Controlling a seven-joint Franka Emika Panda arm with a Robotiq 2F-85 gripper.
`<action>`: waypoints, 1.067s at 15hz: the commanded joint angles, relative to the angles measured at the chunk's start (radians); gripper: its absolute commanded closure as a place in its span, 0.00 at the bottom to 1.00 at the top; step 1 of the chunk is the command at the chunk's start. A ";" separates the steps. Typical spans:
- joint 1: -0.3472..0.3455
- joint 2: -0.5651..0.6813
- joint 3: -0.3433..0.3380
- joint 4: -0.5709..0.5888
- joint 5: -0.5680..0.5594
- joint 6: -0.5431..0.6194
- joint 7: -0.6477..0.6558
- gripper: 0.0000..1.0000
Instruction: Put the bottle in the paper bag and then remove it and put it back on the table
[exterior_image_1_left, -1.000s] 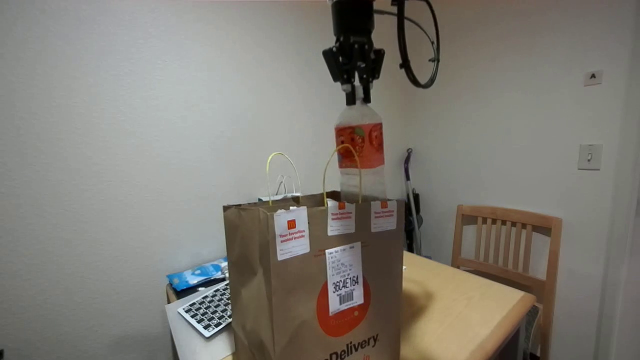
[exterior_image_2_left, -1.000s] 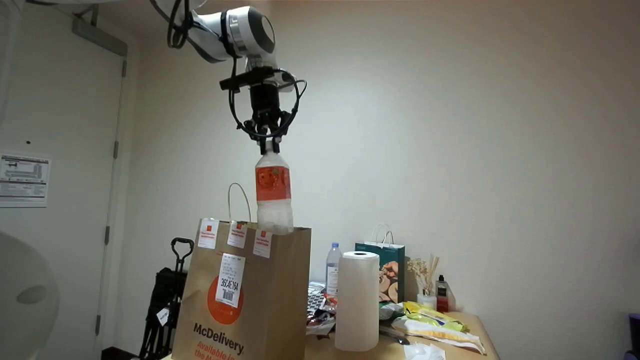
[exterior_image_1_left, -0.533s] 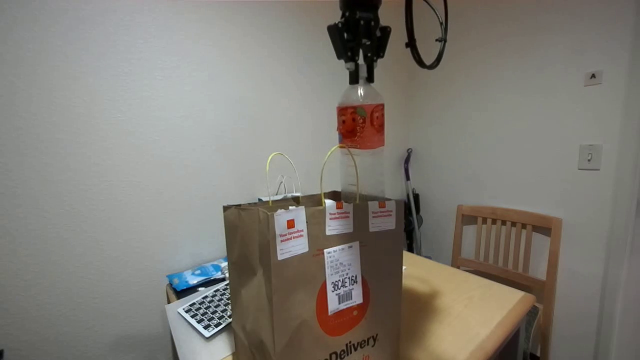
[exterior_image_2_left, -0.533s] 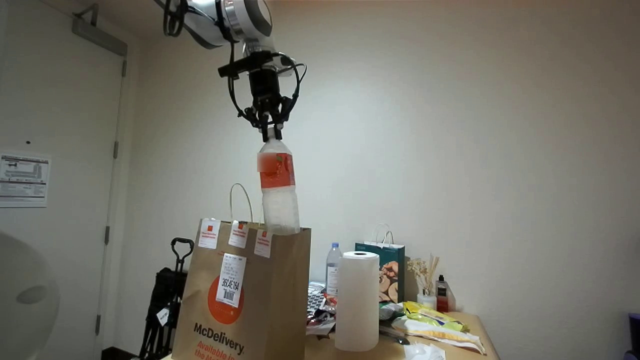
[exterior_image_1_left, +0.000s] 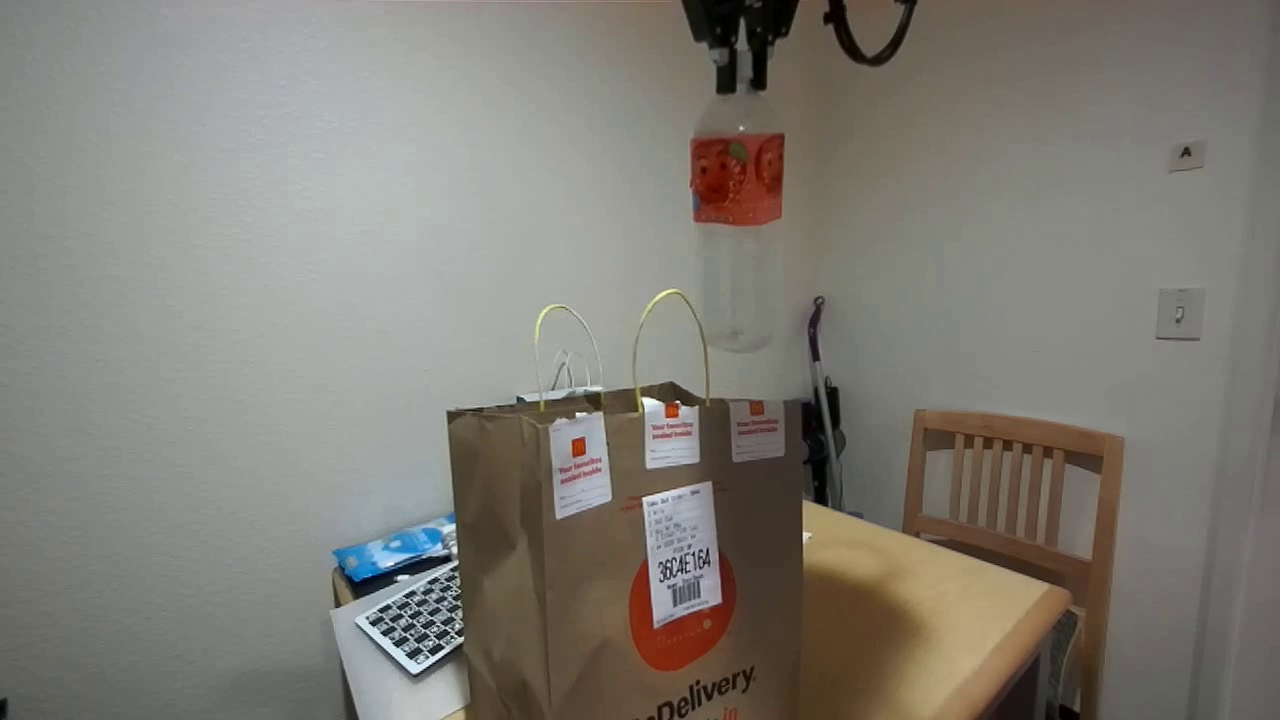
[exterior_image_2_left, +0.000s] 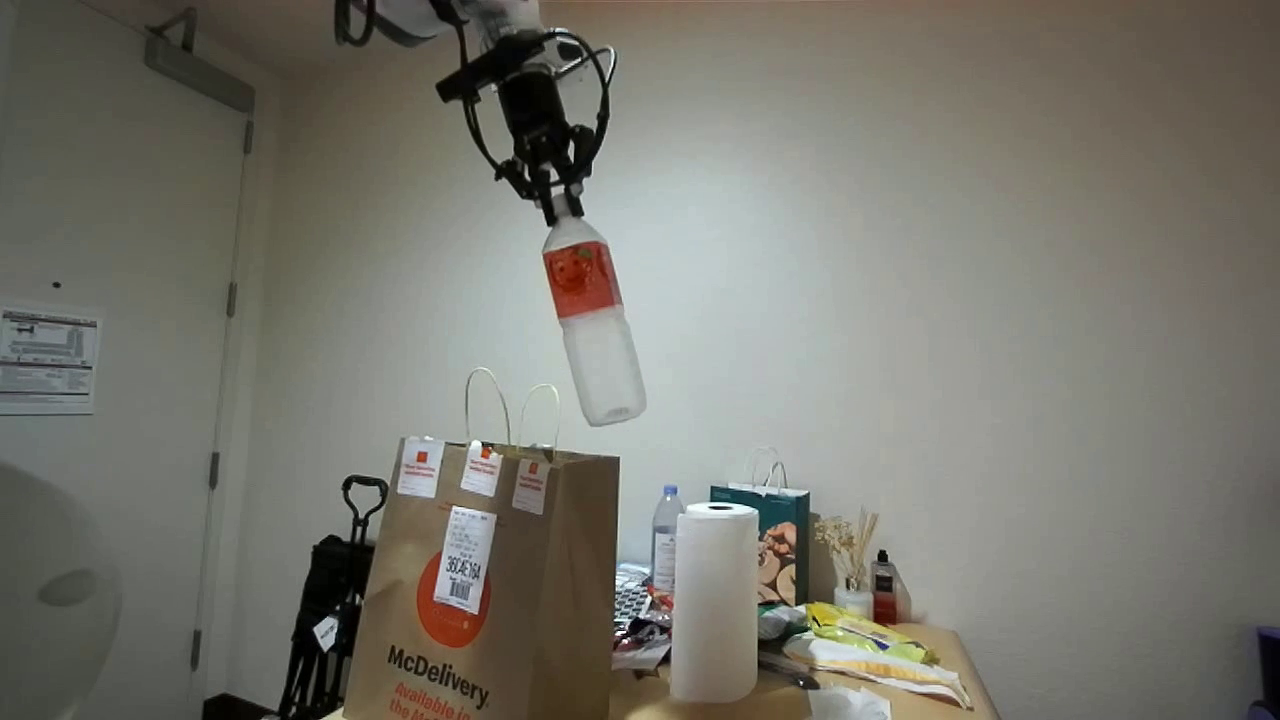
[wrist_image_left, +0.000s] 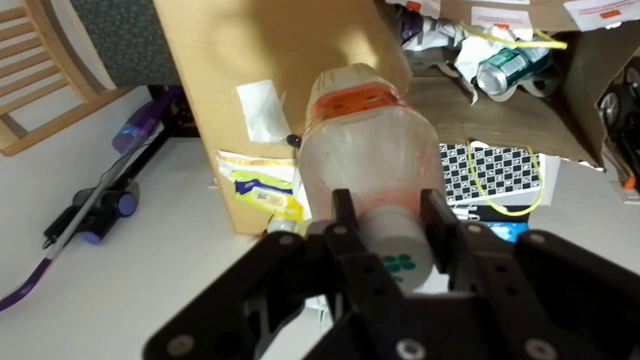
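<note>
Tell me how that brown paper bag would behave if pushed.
The paper bag would probably buckle where pressed, since its side looks creased. It stands tall, so a push near the top might tip it. The green can inside, seen in the wrist view, may shift.

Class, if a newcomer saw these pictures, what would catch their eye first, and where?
Probably the red-labelled bottle, hanging at a slant from the black fingers in an exterior view. Then the tall brown paper bag lower down, printed McDelivery. Right of it there, a white paper roll stands upright on the table.
</note>
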 joint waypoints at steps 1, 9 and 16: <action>0.008 -0.002 0.008 0.104 -0.100 -0.081 0.039 0.87; -0.066 -0.062 -0.105 -0.044 0.127 0.008 0.103 0.87; -0.086 -0.104 -0.164 -0.313 0.170 0.243 0.116 0.87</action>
